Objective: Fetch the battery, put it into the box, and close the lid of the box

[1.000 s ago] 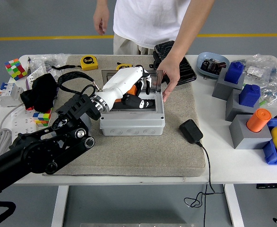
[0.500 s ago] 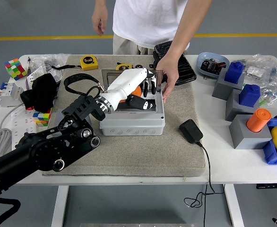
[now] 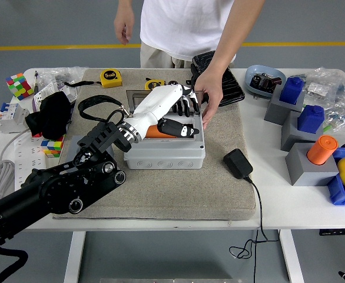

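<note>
The grey box point(image 3: 165, 154) stands on the beige mat at the table's middle. Its clear lid point(image 3: 197, 101) stands raised along the box's far side, and a person's hand point(image 3: 212, 94) holds it there. The orange battery point(image 3: 155, 131) lies inside the box, partly hidden under my palm. My left hand point(image 3: 187, 115), white with black fingers, hovers over the box's inside. Its fingers point(image 3: 186, 104) are spread and lifted, and the thumb points right above the battery. My right arm is out of view but for a fingertip at the bottom right corner.
A black charger point(image 3: 238, 163) with its cable lies on the mat right of the box. Yellow tape measures point(image 3: 110, 77) lie behind the box. Black headphones point(image 3: 53, 112) and colour cubes sit at the left. Grey and blue blocks point(image 3: 302, 127) stand at the right.
My left hand has opened its fingers a little over the battery in the box. The person's hand keeps holding the lid.
</note>
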### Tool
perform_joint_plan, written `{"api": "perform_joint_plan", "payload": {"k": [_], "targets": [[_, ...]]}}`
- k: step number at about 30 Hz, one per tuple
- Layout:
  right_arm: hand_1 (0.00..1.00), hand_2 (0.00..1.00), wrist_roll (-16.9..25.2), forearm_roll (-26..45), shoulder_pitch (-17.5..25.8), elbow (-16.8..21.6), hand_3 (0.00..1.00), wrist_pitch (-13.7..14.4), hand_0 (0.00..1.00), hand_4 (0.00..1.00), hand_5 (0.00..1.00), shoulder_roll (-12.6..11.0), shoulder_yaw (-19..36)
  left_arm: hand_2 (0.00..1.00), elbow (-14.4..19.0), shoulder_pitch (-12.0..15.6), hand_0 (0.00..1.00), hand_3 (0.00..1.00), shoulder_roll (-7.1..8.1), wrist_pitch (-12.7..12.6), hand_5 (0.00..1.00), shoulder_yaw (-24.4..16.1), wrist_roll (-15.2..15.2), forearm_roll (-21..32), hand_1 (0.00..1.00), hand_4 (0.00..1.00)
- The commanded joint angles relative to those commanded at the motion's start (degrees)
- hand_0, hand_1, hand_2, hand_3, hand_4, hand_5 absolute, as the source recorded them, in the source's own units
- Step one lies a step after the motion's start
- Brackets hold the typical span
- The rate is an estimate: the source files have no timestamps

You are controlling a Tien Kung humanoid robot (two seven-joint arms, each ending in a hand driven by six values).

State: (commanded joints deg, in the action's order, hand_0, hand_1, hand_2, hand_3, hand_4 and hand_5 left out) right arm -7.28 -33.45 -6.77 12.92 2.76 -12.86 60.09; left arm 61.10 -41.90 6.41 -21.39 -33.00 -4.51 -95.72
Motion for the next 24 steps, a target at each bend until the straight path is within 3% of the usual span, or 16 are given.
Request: {"api": "perform_joint_plan", "payload": {"k": [4, 10, 11, 16, 17, 22, 23, 24], "targets": [[0.631, 0.628, -0.02, -0.11, 0.04, -0.03, 0.543, 0.0, 0.66, 0.936, 0.441, -0.02, 0.2, 0.358, 1.14, 0.54, 0.285, 0.431, 0.35, -0.07, 0.171, -1.09, -0.3, -0.14, 0.335, 0.998], [0.631, 0.629, 0.02, -0.26, 0.1, -0.05, 0.543, -0.1, 0.659, 0.936, 0.441, 0.02, 0.46, 0.363, 5.52, 2.11, 0.282, 0.428, 1.34, -2.25, 0.206, -5.44, -4.12, 0.58, 0.334, 0.998], [0.631, 0.628, 0.04, -0.29, 0.11, -0.04, 0.543, -0.1, 0.659, 0.936, 0.441, 0.03, 0.5, 0.365, 6.24, 2.33, 0.326, 0.44, 1.49, -2.86, 0.424, -6.37, -5.16, 1.26, 0.345, 0.998], [0.631, 0.628, 0.07, -0.34, 0.08, -0.01, 0.543, -0.07, 0.659, 0.936, 0.441, 0.03, 0.54, 0.365, 7.33, 2.74, 0.326, 0.44, 1.74, -4.46, 0.424, -10.47, -7.79, 1.81, 0.345, 0.998], [0.63, 0.628, 0.07, -0.35, 0.07, -0.02, 0.544, -0.05, 0.66, 0.936, 0.442, 0.04, 0.58, 0.598, 7.21, 2.74, 0.545, 0.666, 1.77, -4.19, 0.561, -11.06, -7.41, 1.73, 0.649, 0.998], [0.63, 0.628, 0.04, -0.36, 0.03, 0.02, 0.544, 0.04, 0.66, 0.936, 0.442, 0.01, 0.67, 0.598, 5.56, 2.73, 0.545, 0.666, 2.18, -0.39, 0.561, -12.54, -4.43, 2.66, 0.649, 0.998], [0.631, 0.627, 0.03, -0.37, 0.03, 0.03, 0.544, 0.04, 0.659, 0.937, 0.442, 0.01, 0.68, 0.767, 5.33, 2.74, 0.703, 0.793, 2.25, 0.26, 0.775, -12.6, -3.86, 2.68, 0.785, 0.998], [0.631, 0.627, 0.01, -0.37, 0.04, 0.01, 0.544, 0.02, 0.659, 0.937, 0.442, 0.01, 0.69, 0.767, 5.01, 2.79, 0.703, 0.793, 2.29, 0.91, 0.775, -12.64, -3.25, 2.68, 0.785, 0.998]]}}
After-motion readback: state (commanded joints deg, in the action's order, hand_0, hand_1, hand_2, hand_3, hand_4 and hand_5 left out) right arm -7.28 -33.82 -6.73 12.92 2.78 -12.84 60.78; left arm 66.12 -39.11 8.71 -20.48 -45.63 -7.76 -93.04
